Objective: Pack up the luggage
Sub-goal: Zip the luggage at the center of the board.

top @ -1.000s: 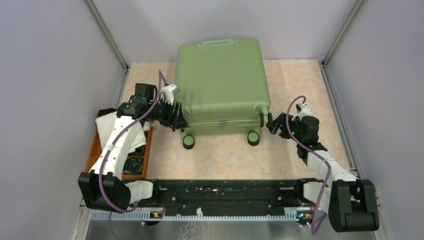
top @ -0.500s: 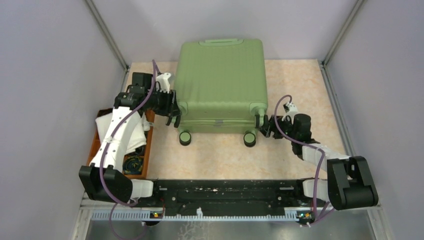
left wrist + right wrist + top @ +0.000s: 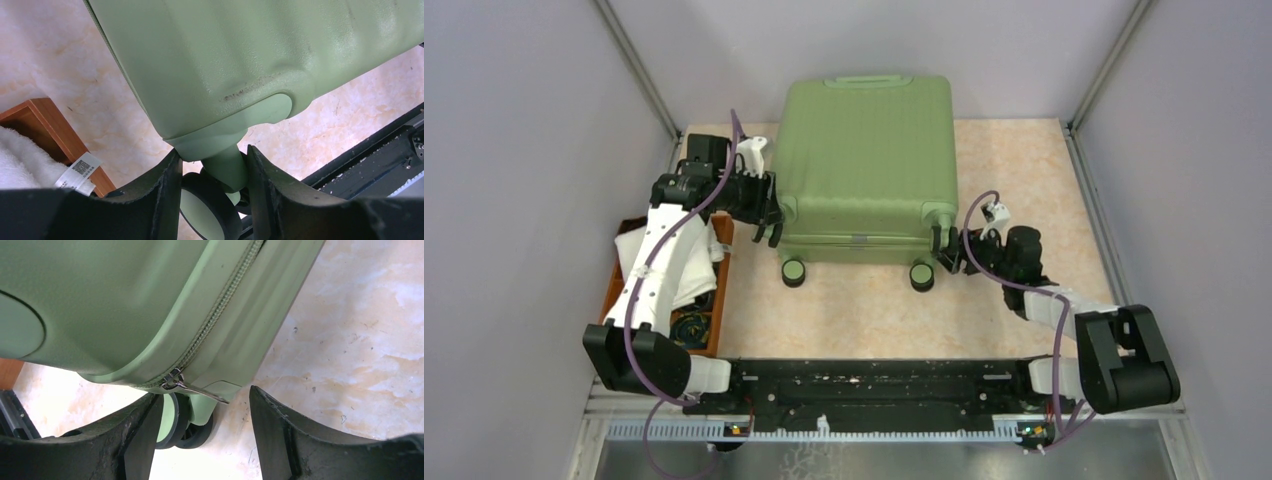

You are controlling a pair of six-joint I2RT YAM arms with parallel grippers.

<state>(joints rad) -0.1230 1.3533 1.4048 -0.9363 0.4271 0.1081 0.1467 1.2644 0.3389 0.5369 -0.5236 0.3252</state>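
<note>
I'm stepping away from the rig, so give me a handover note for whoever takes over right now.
Left gripper: closed on the near-left wheel stem of the luggage.
Right gripper: open, fingers either side of the zipper pull at the near-right corner, not touching.
Luggage: flat on the table, lid closed.
Done: nothing visibly packed.
Left: unzip, open, then probably load the white towel from the wooden tray.

Beige marbled tabletop (image 3: 1024,180); 3 pale lilac walls (image 3: 524,150), possibly panels.
</note>
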